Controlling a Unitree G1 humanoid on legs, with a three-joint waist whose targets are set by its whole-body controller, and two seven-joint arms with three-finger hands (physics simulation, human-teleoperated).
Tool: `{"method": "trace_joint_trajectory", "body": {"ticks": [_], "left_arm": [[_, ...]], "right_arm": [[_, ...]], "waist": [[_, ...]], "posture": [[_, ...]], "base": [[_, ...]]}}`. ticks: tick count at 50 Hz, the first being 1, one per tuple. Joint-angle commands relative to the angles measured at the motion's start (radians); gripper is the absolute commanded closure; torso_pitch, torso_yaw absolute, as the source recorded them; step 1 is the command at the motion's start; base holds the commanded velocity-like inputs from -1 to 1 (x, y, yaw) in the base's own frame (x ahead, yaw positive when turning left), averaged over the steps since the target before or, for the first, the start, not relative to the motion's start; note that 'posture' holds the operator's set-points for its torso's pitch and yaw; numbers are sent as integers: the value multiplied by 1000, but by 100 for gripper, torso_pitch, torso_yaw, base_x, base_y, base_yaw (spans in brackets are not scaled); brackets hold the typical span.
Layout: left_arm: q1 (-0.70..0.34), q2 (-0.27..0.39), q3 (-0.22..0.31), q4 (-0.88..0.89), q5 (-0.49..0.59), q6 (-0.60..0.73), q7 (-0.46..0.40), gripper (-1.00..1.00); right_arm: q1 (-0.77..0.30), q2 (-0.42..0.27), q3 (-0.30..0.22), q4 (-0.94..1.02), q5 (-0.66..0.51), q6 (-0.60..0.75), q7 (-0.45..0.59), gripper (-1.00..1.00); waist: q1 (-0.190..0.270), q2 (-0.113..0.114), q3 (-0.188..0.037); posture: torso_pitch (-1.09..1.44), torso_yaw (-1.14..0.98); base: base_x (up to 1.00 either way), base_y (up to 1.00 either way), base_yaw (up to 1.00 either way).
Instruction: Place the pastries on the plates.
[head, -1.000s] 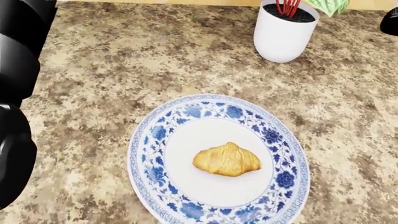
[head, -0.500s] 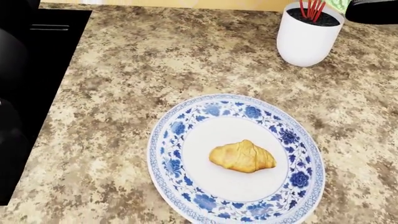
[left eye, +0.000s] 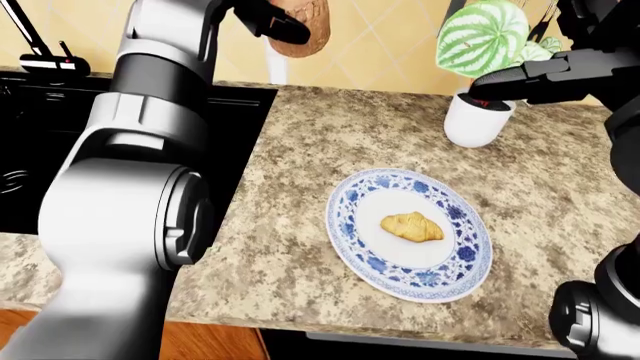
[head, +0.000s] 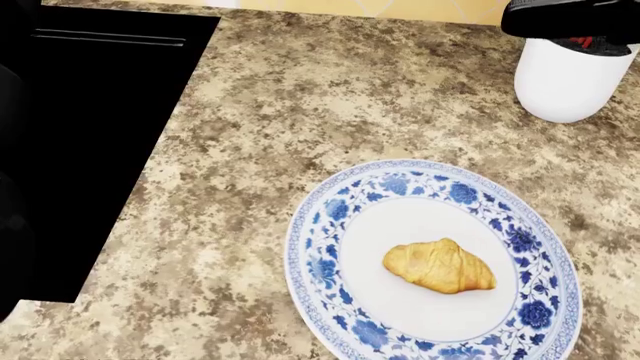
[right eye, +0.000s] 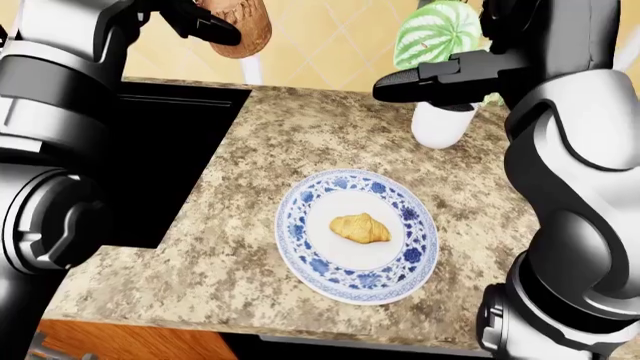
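Only the eye views show the left hand (right eye: 215, 26) clutching a brown pastry (right eye: 243, 26); right hand's grip unclear.

A golden, crescent-shaped croissant (head: 439, 265) lies on the middle of a round blue-and-white patterned china plate (head: 330, 217), which rests on the speckled brown granite counter (head: 300, 97). In the head view a black sink is set into the counter to the plate's left, and a white cylindrical plant pot (head: 572, 79) stands toward the top right, well apart from the plate. In the left-eye view a brown oblong pastry (left eye: 305, 30) sits high above the counter, up and left of the plate
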Motion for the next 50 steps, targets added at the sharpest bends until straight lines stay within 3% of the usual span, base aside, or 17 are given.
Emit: {"method": "trace_joint_trajectory", "body": {"ticks": [1, 10, 19, 26, 27, 28, 29, 32, 36, 39, 40, 43, 46, 50], "left_arm": [[-40, 9, 3, -55, -10, -17, 5, 100], [-29, 7, -1, -95, -17, 5, -9, 100], [22, 11, -2, -257, -29, 74, -30, 100], [143, 17, 2, -588, -55, 261, -53, 100], [161, 16, -1, -647, -56, 296, -63, 100], [211, 21, 7, -817, -59, 398, -83, 100], [224, 20, 9, -875, -64, 435, -87, 100], [221, 30, 10, -902, -66, 459, -78, 100], [227, 36, 2, -927, -65, 475, -78, 100], [225, 42, -4, -945, -61, 486, -94, 100], [226, 42, -4, -941, -57, 481, -93, 100], [218, 46, -5, -924, -43, 469, -96, 100], [222, 44, -6, -932, -33, 473, -99, 100], [227, 43, -4, -938, -23, 470, -101, 100]], "right_arm": [[-29, -8, -24, -13, -32, -21, 12, -100], [-44, 30, -6, 2, -100, -26, 44, -100], [-57, 71, 0, -2, -149, -13, 72, -100], [-65, 104, 8, -5, -183, 0, 75, -100], [-66, 107, 9, -6, -185, 5, 76, -100], [-77, 90, 1, -21, -178, 28, 91, -100], [-76, 88, 2, -24, -181, 31, 96, -100], [-85, 90, -3, -26, -185, 40, 99, -100], [-81, 91, -6, -33, -191, 44, 107, -100], [-87, 91, -5, -33, -193, 50, 113, -100], [-85, 89, -2, -31, -198, 45, 115, -100], [-81, 91, -7, -35, -202, 47, 119, -100], [-81, 89, -10, -36, -205, 49, 122, -100], [-76, 96, -9, -40, -207, 50, 122, -100]], "waist": [[2, 0, -29], [32, 4, -30], [44, 8, -32], [42, 15, -30], [39, 19, -34], [42, 24, -34], [45, 28, -50], [51, 37, -41], [57, 40, -47], [62, 83, -49], [59, 77, -53], [65, 109, -55], [59, 101, -59], [44, 87, -48]], "posture": [[-12, -6], [-13, -2], [-14, -1], [-14, -1], [-14, -1], [-14, -1], [-14, -1], [-14, -1], [-14, -1], [-14, -1], [-14, -1], [-14, -1], [-14, -1], [-14, -1]], "base": [[0, 0, 0], [0, 0, 0], [0, 0, 0], [0, 0, 0], [-16, 0, 0], [-45, 2, 0], [-45, 3, 0], [-46, 4, 0], [-45, 4, 0], [-45, 4, 0], [-45, 5, 0], [-46, 4, 0], [-45, 4, 0], [-49, 4, 0]]}}
